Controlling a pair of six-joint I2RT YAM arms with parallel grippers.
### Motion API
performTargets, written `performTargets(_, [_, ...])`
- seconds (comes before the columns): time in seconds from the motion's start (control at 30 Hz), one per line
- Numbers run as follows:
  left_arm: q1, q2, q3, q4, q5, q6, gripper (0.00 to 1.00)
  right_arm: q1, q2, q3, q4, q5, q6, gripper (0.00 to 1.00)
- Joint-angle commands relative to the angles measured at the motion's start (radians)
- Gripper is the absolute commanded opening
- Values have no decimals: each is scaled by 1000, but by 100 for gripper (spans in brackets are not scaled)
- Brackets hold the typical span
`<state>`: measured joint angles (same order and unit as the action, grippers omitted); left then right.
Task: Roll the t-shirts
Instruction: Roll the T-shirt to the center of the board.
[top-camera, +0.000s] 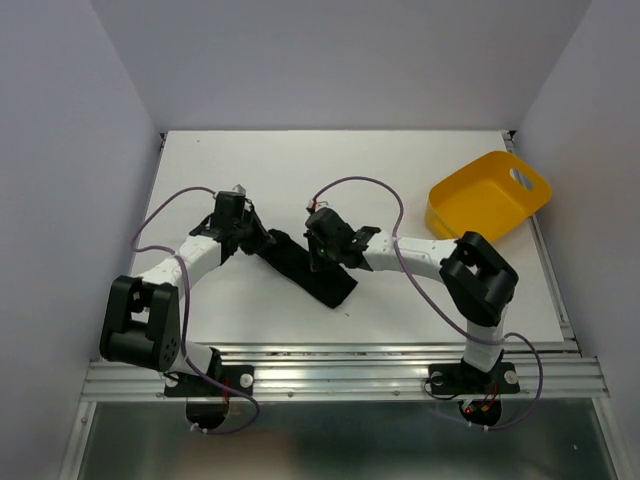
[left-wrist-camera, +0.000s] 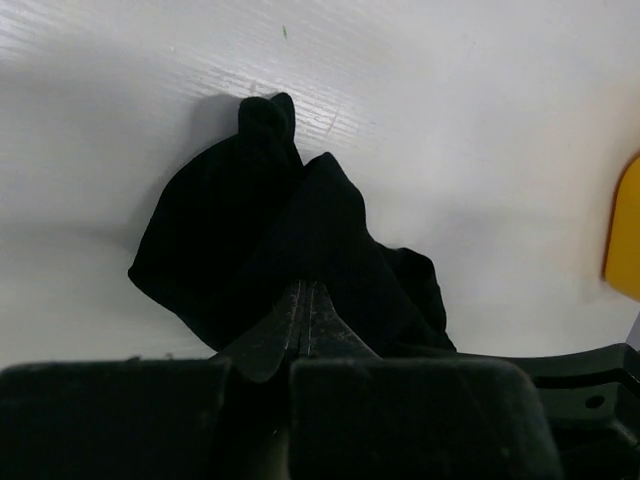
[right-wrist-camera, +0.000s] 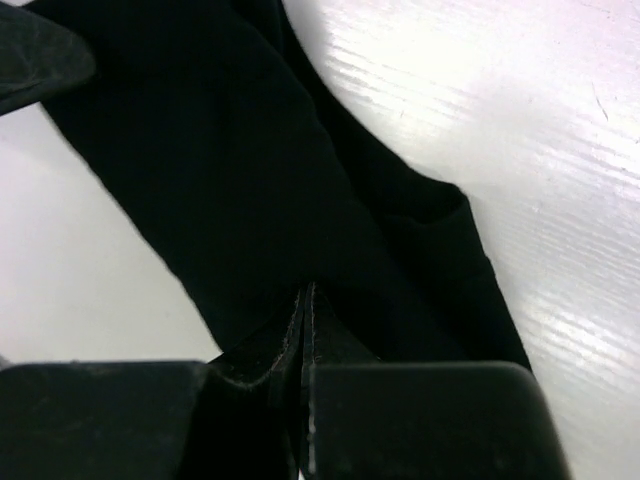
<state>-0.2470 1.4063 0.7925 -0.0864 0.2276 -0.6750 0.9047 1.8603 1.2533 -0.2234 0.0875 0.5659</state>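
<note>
Rolling step: left end effector (top-camera: 258, 238) and right end effector (top-camera: 320, 262) both pinch the t-shirt (top-camera: 335, 290); you should next roll toward five o'clock.

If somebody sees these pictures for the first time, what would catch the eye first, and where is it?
First the black t-shirt, bunched into a long strip in the middle of the white table, with the left gripper and the right gripper both shut on it. Next the bright yellow tub at the far right of the table.
</note>
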Motion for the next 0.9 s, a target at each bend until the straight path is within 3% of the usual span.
performTargets(0.0, [-1,52,5,51,-22,12,0,-16,66,52,29,98,-1,1])
performTargets(0.17, [-1,138,36,79,-43,32,0,-43,143,38,-17,189,-17,1])
performTargets(0.37, [-1,198,31,106,-45,26,0,-53,65,-20,-2,152,-44,1])
performTargets(0.63, [-3,-19,20,21,-39,17,0,-53,-231,-81,-14,146,-60,1])
performTargets(0.87, [-3,-83,7,-41,-105,2,0,-53,-273,-161,-27,67,11,1])
